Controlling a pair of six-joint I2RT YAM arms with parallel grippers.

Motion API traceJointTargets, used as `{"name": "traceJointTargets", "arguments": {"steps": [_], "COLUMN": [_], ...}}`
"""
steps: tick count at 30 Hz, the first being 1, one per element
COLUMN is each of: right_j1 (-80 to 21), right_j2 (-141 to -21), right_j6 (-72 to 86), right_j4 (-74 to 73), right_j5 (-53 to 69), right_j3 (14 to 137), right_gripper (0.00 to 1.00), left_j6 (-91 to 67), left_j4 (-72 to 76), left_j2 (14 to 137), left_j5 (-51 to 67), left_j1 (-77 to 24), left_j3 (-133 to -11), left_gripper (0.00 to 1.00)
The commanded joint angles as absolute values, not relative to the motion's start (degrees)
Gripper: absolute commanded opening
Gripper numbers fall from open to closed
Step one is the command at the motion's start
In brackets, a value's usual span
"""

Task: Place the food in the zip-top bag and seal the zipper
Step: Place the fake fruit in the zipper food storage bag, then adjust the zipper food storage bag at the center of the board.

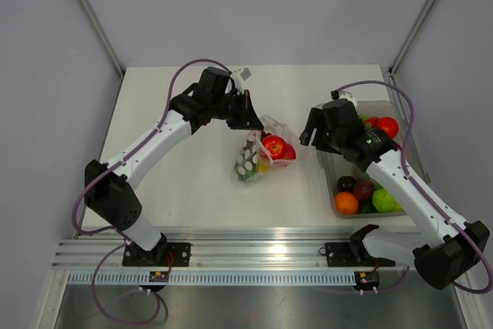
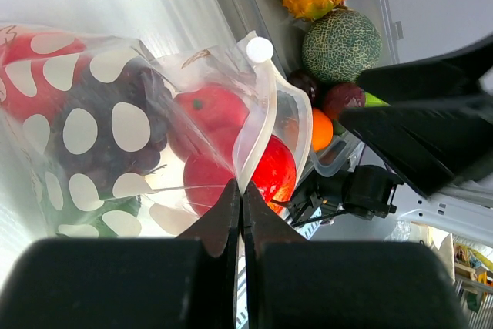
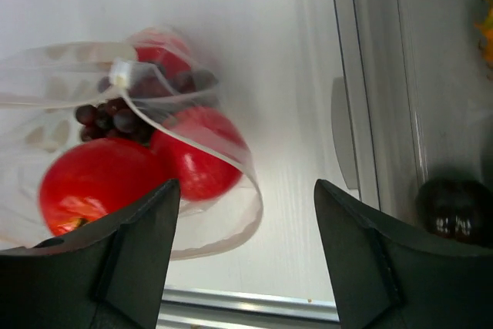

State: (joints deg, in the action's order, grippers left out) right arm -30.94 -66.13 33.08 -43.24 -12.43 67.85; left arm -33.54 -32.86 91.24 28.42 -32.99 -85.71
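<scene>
The zip-top bag (image 1: 258, 156) lies mid-table, clear with white dots, its mouth open toward the right. Inside it are food pieces: red round ones (image 1: 274, 146), a dark grape bunch (image 3: 115, 117) and something green (image 1: 246, 173). My left gripper (image 1: 253, 121) sits at the bag's far edge. In the left wrist view my left gripper (image 2: 241, 186) is shut on the bag's mouth strip, the zipper (image 2: 258, 113), which carries a white slider (image 2: 259, 49). My right gripper (image 3: 246, 190) stands open just right of the bag's mouth (image 3: 231, 213), with nothing between its fingers.
A rigid clear tray (image 1: 327, 182) at the right holds more toy fruit: red (image 1: 387, 125), orange (image 1: 347, 203), green (image 1: 383, 199) and dark pieces (image 1: 363, 189). An aluminium rail (image 1: 254, 252) runs along the near table edge.
</scene>
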Motion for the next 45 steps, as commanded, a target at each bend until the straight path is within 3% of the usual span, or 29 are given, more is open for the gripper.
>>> {"name": "traceJointTargets", "arguments": {"steps": [1, 4, 6, 8, 9, 11, 20, 31, 45], "right_j1": [-28.65, -28.65, -28.65, -28.65, -28.65, -28.74, -33.21, -33.4, -33.4], "right_j2": [-65.39, -67.22, -68.99, -70.75, -70.75, -69.18, -71.54, -76.82, -76.12], "right_j6": [35.42, 36.12, 36.65, 36.48, 36.56, 35.87, 27.87, 27.86, 28.12], "right_j4": [-42.9, -40.0, -39.11, -38.94, -38.33, -38.06, -45.09, -45.62, -47.98], "right_j5": [-7.3, -3.43, -2.03, -0.27, -0.26, -0.26, 4.22, -5.1, -8.0], "right_j3": [63.73, 59.87, 59.07, 59.32, 59.41, 60.99, 82.08, 71.64, 76.72], "right_gripper": [0.76, 0.72, 0.61, 0.42, 0.17, 0.0, 0.0, 0.0, 0.0], "left_j6": [-34.01, -34.19, -34.28, -34.28, -34.02, -33.66, -34.27, -33.66, -28.83], "left_j4": [-29.18, -28.83, -28.74, -29.09, -29.44, -30.06, -32.08, -34.01, -42.62], "left_j2": [88.15, 88.33, 88.33, 88.33, 88.33, 88.07, 86.57, 88.51, 87.45], "left_j5": [30.41, 30.5, 30.59, 30.5, 30.15, 29.8, 29.0, 26.63, 20.92], "left_j1": [-32.7, -32.7, -32.7, -32.7, -32.7, -32.61, -32.61, -32.78, -32.7], "left_j3": [-85.87, -85.87, -85.96, -86.13, -86.31, -86.48, -90.35, -87.54, -92.28], "left_gripper": [0.0, 0.0, 0.0, 0.0, 0.0, 0.0, 0.0, 0.0, 0.0]}}
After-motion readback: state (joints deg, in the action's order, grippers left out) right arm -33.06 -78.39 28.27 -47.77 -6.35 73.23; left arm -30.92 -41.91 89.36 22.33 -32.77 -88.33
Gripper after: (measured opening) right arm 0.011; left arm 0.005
